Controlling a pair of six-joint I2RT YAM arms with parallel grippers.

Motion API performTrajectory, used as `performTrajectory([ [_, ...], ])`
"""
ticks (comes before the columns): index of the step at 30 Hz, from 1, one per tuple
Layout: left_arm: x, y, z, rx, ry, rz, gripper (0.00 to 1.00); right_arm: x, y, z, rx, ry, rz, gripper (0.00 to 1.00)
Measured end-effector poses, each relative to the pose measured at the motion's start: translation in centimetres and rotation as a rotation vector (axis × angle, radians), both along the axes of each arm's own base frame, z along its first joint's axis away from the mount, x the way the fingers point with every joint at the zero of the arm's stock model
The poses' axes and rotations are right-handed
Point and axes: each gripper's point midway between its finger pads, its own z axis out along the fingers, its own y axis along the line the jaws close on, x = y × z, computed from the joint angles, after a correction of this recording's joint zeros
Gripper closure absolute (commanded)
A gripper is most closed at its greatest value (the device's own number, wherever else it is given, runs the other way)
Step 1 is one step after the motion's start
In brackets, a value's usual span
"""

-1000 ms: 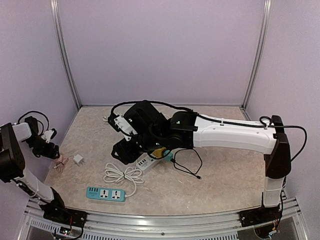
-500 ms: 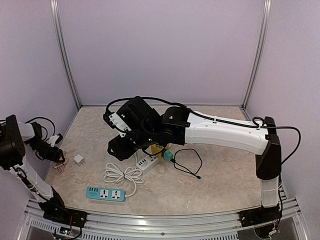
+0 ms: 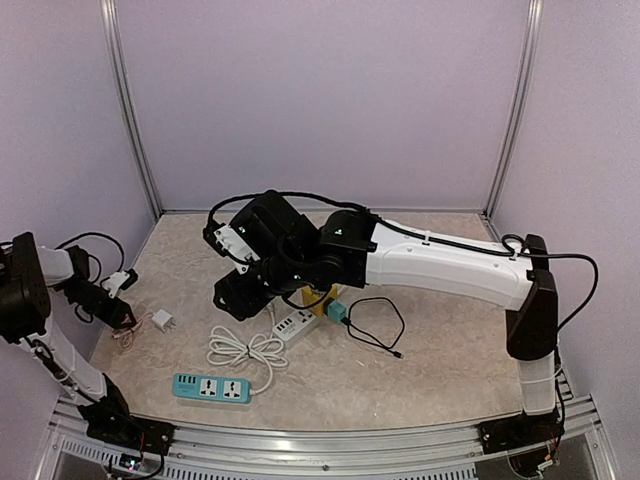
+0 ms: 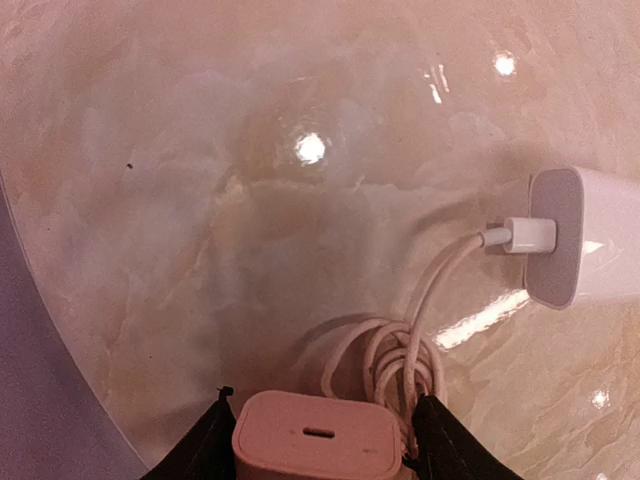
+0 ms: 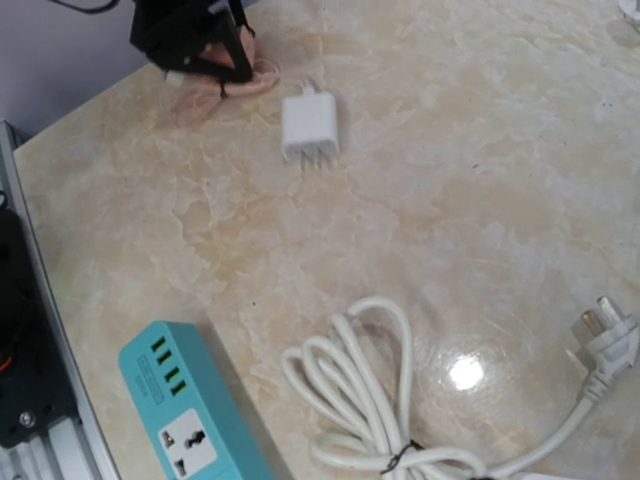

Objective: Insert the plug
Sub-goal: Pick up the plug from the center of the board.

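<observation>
My left gripper (image 4: 320,440) is down on the table at the far left (image 3: 125,315). Its open jaws straddle a small pinkish-white charger block (image 4: 318,436) with a slot in its face, and both fingers stand close against its sides. A coiled thin cable (image 4: 395,365) lies against the right finger and runs to a white plug adapter (image 4: 580,235), which is also in the top view (image 3: 161,321) and the right wrist view (image 5: 309,128). A teal power strip (image 3: 211,388) lies near the front edge. My right gripper (image 3: 235,295) hovers mid-table; its fingers do not show in its wrist view.
A bundled white cord (image 5: 370,400) ends in a three-pin plug (image 5: 608,325). A white power strip (image 3: 293,325) and a yellow and teal object (image 3: 335,310) lie under the right arm. A loose black cable (image 3: 375,325) is to their right. The metal frame rail (image 3: 300,445) borders the front.
My left gripper has come down and right onto the cable bundle beside the white adapter, and its jaws have narrowed. The right arm has shifted slightly left.
</observation>
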Motion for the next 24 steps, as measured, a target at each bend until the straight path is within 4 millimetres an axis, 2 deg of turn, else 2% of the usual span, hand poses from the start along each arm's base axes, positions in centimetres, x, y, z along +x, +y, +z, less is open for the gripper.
performTrajectory([
  [4, -0.2, -0.8, 0.3, 0.009, -0.014, -0.05, 0.3, 0.0, 0.0, 0.0, -0.002, -0.005, 0.004, 0.4],
  [9, -0.5, 0.1, 0.4, 0.006, 0.003, -0.019, 0.25, 0.0, -0.1, -0.3, -0.016, -0.004, 0.006, 0.39],
  [12, -1.1, 0.6, 0.2, 0.013, 0.027, -0.008, 0.25, 0.0, -0.1, -0.4, -0.019, -0.004, 0.008, 0.39],
  [18, -1.4, 0.8, -0.3, 0.021, 0.047, -0.013, 0.42, 0.0, 0.0, -0.9, -0.028, -0.003, 0.01, 0.39],
  [24, -1.8, 1.0, -0.8, 0.029, 0.069, -0.031, 0.71, 0.0, -0.1, -1.1, -0.034, -0.001, 0.01, 0.39],
])
